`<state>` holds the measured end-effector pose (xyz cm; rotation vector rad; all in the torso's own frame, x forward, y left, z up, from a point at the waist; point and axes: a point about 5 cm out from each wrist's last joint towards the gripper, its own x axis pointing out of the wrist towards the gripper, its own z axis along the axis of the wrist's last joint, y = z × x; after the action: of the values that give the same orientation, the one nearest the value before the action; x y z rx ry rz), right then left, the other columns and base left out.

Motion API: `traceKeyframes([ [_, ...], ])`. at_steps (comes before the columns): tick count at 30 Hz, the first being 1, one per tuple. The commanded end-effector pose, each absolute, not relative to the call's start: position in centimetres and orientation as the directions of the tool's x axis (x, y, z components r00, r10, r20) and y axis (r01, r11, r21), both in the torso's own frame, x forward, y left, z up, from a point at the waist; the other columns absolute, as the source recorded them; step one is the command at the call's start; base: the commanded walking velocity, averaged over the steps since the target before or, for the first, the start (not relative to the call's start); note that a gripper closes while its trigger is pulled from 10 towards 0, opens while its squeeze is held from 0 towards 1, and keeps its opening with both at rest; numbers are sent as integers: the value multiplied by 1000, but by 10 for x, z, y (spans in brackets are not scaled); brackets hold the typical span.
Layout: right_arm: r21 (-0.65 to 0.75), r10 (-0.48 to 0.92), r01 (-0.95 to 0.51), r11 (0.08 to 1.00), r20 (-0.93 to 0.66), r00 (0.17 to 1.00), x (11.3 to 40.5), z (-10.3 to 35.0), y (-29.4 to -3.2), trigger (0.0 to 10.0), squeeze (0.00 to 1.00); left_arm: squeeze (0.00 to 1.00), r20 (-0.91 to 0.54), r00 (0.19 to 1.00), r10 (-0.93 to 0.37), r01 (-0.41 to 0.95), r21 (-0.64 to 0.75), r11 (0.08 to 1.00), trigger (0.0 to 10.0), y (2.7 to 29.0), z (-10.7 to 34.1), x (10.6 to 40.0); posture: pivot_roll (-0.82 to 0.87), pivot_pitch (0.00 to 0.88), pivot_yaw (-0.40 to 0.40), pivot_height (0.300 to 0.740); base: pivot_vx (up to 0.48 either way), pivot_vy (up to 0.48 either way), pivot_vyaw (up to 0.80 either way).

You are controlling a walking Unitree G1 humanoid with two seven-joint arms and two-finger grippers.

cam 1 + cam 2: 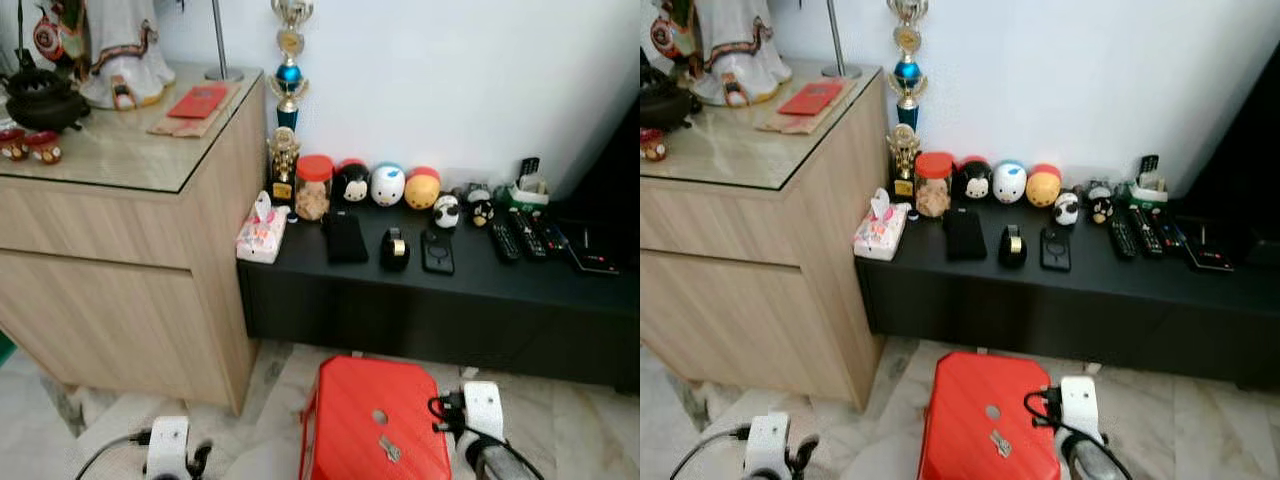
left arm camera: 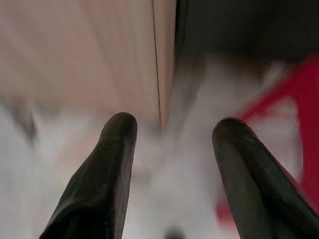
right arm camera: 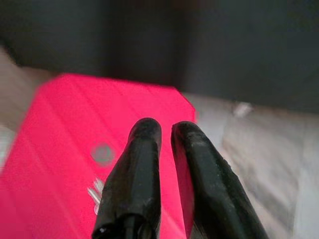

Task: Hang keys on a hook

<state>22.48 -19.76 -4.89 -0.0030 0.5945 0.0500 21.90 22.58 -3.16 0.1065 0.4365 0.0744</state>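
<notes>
A small silver bunch of keys (image 1: 388, 448) lies on top of a red plastic stool (image 1: 375, 410) on the floor just in front of me. In the right wrist view the keys (image 3: 94, 195) are low on the stool's red top (image 3: 75, 149). My right gripper (image 3: 166, 127) hovers above the stool's right side, shut with nothing between its fingers. My right arm (image 1: 482, 412) hangs at the stool's right edge. My left gripper (image 2: 174, 127) is open over the pale floor, left of the stool, facing the cabinet's corner. My left arm (image 1: 168, 445) is low on the left.
A light wooden cabinet (image 1: 130, 300) with a glass top stands to the left, carrying ornaments. A low black console (image 1: 440, 300) runs along the white wall with a jar (image 1: 313, 187), round toys, a tissue pack (image 1: 261, 236) and remotes (image 1: 520, 238). Marble floor (image 1: 270, 400) lies around the stool.
</notes>
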Motion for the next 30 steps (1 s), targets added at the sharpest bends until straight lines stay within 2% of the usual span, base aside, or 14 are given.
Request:
traceKeyframes([
  [1, 1, 48, -56, 998, -538, 842, 226, -46, -200, 10000, 0, 0, -370, 926, 76, -30, 129, 991, 10000, 224, -23, 226, -21, 0, -84, 740, 0, 0, 0],
  [3, 16, 73, -75, 997, -489, 869, 227, -42, -199, 10000, 0, 0, -207, 978, 24, 7, 148, 989, 10000, 208, 5, 237, -26, 0, -80, 740, 0, 0, 0],
  [6, 4, 89, -99, 995, -479, 873, 228, -41, -198, 10000, 0, 0, -178, 984, 9, 16, 138, 990, 10000, 204, 9, 237, -32, 0, -81, 740, 0, 0, 0],
  [8, -57, 193, -218, 974, -281, 940, 248, -14, -175, 10000, 0, 0, -113, 994, -14, 24, 84, 996, 10000, 194, 14, 229, -43, 0, -83, 740, 0, 0, 0],
  [9, -57, 193, -218, 974, -281, 940, 248, -14, -175, 10000, 0, 0, -113, 994, -14, 24, 84, 996, 10000, 194, 14, 229, -43, 0, -83, 740, 0, 0, 0],
  [11, -326, 221, -236, 915, -83, 972, 259, 17, -162, 10000, 0, 0, -89, 996, -28, 36, 87, 996, 10000, 191, 19, 222, -42, 0, -86, 740, 0, 0, 0],
  [13, -381, 223, -215, 899, -23, 975, 257, 24, -157, 10000, 0, 0, -85, 996, -22, 29, 81, 996, 10000, 191, 21, 219, -37, 0, -91, 740, 0, 0, 0],
  [16, -333, 190, -161, 929, 56, 980, 249, 29, -142, 10000, 0, 0, -96, 995, -12, 20, 77, 997, 10000, 195, 25, 213, -39, 0, -91, 740, 0, 0, 0],
  [17, -235, 174, -163, 958, 28, 984, 254, 30, -148, 10000, 0, 0, -97, 995, -13, 21, 77, 997, 10000, 195, 26, 212, -45, 0, -88, 740, 0, 0, 0],
  [18, -235, 174, -163, 958, 28, 984, 254, 30, -148, 10000, 0, 0, -97, 995, -13, 21, 77, 997, 10000, 195, 26, 212, -45, 0, -88, 740, 0, 0, 0],
  [21, -80, 145, -149, 986, -46, 988, 258, 27, -160, 10000, 0, 0, -74, 997, -6, 11, 65, 998, 10000, 195, 33, 220, -46, 0, -98, 740, 0, 0, 0],
  [26, -70, 38, -45, 997, -92, 995, 251, 19, -170, 10000, 0, 0, -41, 999, 3, -1, 61, 998, 10000, 196, 41, 229, -81, 0, -101, 740, 0, 0, 0],
  [28, -14, -96, 95, 995, -127, 987, 245, 13, -183, 10000, 0, 0, -49, 999, 2, 1, 66, 998, 10000, 200, 42, 229, -117, 0, -66, 740, 0, 0, 0],
  [30, -4, -111, 111, 994, -132, 985, 244, 12, -184, 10000, 0, 0, -53, 999, 2, 2, 68, 998, 10000, 201, 41, 228, -123, 0, -61, 740, 0, 0, 0],
])
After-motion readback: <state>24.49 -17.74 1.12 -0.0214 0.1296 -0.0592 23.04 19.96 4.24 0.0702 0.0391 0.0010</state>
